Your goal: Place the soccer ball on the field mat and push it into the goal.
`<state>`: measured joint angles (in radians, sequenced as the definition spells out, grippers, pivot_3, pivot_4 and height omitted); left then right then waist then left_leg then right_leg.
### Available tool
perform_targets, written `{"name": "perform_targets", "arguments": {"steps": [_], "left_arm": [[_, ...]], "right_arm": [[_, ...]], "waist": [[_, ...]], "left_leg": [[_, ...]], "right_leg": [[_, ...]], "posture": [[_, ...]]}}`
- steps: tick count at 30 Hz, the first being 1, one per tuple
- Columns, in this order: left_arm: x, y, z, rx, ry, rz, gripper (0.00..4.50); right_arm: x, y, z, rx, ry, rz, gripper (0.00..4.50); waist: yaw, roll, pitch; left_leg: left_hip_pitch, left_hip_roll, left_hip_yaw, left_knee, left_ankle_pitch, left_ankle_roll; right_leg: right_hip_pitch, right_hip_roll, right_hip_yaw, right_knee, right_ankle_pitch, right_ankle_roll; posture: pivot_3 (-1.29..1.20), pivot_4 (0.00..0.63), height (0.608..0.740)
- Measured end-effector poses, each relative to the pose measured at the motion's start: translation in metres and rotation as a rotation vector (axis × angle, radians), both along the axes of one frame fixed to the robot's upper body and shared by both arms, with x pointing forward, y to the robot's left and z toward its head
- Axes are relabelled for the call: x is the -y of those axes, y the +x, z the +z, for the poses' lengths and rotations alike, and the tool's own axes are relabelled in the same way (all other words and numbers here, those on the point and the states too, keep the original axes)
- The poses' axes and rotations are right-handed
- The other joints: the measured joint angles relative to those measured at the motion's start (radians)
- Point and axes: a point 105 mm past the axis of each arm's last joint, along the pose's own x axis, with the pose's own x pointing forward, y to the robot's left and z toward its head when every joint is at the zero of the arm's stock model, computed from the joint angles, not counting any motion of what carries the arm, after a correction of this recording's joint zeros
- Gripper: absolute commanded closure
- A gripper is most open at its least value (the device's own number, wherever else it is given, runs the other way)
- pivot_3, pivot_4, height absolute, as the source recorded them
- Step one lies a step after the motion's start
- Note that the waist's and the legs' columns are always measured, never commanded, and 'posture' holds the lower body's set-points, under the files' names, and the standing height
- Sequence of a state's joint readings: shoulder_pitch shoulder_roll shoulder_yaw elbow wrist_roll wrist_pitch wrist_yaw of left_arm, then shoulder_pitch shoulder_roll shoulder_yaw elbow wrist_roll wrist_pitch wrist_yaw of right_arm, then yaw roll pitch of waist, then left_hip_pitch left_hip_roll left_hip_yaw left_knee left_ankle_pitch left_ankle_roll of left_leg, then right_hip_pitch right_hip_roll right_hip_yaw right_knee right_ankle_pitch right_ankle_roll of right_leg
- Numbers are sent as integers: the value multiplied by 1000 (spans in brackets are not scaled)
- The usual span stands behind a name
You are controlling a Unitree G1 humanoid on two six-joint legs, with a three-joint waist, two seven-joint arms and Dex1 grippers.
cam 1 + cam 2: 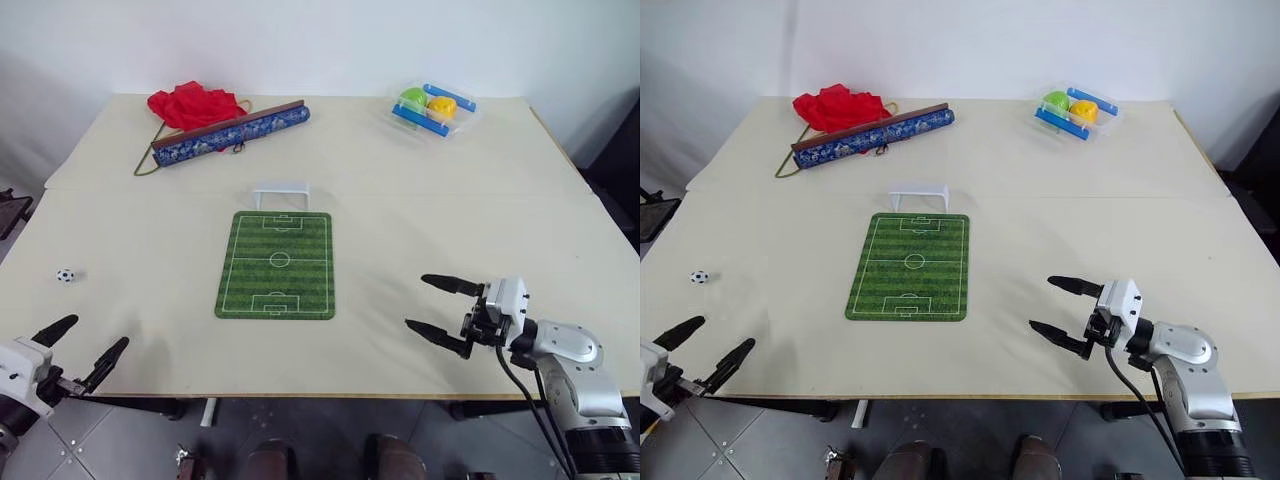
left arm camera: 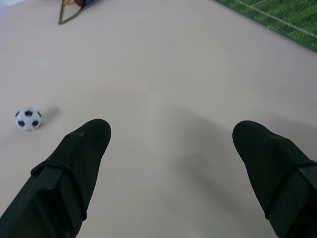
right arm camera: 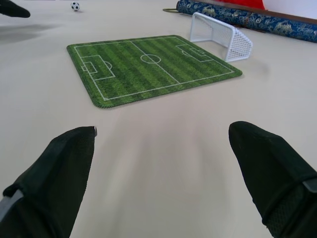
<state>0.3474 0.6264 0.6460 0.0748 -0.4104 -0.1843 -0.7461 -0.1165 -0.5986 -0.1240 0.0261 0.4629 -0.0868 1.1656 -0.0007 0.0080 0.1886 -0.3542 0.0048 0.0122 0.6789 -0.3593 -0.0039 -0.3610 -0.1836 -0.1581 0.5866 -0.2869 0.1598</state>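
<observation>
**Ball off the mat, both grippers spread and empty**

Table [image 1: 420, 200], beige, carries everything. Field mat [image 1: 276, 265] lies flat near the middle of it, long axis running away from the robot, pitch lines up. Rolled blue patterned bundle [image 1: 232, 134] with a wooden strip along it lies at the far left, touching a crumpled red cloth [image 1: 192, 103] behind it. Clear tray [image 1: 434, 109] at the far right holds a green ball, a yellow ball and blue bars.

Goal [image 1: 281, 192] stands upright just beyond the mat's far short edge, a narrow strip of bare table between them, mouth facing the mat.

Right gripper [image 1: 434, 305] hovers over the near right part of the table, well apart from the mat, fingers spread wide, nothing between them. Left gripper [image 1: 82, 346] sits at the near left edge, fingers likewise wide apart and empty.

Soccer ball [image 1: 65, 275] rests on bare table well left of the mat, just ahead of the left gripper, untouched.
</observation>
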Motion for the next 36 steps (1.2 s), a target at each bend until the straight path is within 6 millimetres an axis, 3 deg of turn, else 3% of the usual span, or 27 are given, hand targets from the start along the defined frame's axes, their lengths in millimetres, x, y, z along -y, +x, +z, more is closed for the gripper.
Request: {"name": "perform_targets", "arguments": {"steps": [8, 11, 14, 18, 20, 26, 33, 36], "left_arm": [[1, -7, 1, 26, -111, 48, 8], [-21, -27, 3, 117, -209, 209, 8], [-48, -55, -7, 171, -306, 415, 8], [-76, -89, -24, 214, -397, 647, 8], [-77, -93, -28, 228, -425, 674, 8], [-62, -64, -18, 296, -475, 602, 8], [-71, 13, 34, 326, -406, 592, 8], [-75, 41, 40, 304, -396, 594, 8]], "right_arm": [[-11, -7, 4, -8, 49, 75, 0], [-41, -9, 20, 40, 142, 162, 0], [-64, -11, 43, 113, 251, 215, 0], [-75, -19, 52, 135, 297, 264, 0], [-75, -19, 52, 134, 297, 267, 0], [-77, -18, 56, 155, 293, 277, 0], [-76, -15, 58, 165, 289, 263, 0], [-75, -13, 57, 166, 286, 252, 0]], "waist": [[-3, 0, 0], [-14, 0, 0], [-11, 0, 0], [11, -3, -2], [22, -4, -2], [23, -6, -4], [21, -7, -4], [20, -7, -4]], "left_leg": [[0, 5, 2, 1, -1, -2], [1, 9, 2, 1, -3, -4], [0, 9, 4, 1, -3, -4], [-1, 9, 6, 2, -4, -3], [-1, 9, 7, 3, -4, -3], [-1, 9, 8, 3, -4, -4], [0, 10, 14, 3, -4, -4], [0, 11, 17, 2, -4, -4]], "right_leg": [[0, 3, 1, 0, 0, 0], [-2, 6, 3, 0, -1, -1], [-5, 7, 4, 2, -1, -2], [-6, 7, 4, 2, -1, -2], [-6, 7, 4, 2, -1, -2], [-8, 8, 6, 4, -1, -3], [-12, 10, 12, 6, -1, -4], [-14, 11, 15, 7, -1, -4]], "posture": [[0, 150, 740], [0, 150, 740], [0, 150, 740], [0, 150, 740], [0, 150, 740], [0, 150, 740], [0, 150, 740], [0, 150, 740]]}}
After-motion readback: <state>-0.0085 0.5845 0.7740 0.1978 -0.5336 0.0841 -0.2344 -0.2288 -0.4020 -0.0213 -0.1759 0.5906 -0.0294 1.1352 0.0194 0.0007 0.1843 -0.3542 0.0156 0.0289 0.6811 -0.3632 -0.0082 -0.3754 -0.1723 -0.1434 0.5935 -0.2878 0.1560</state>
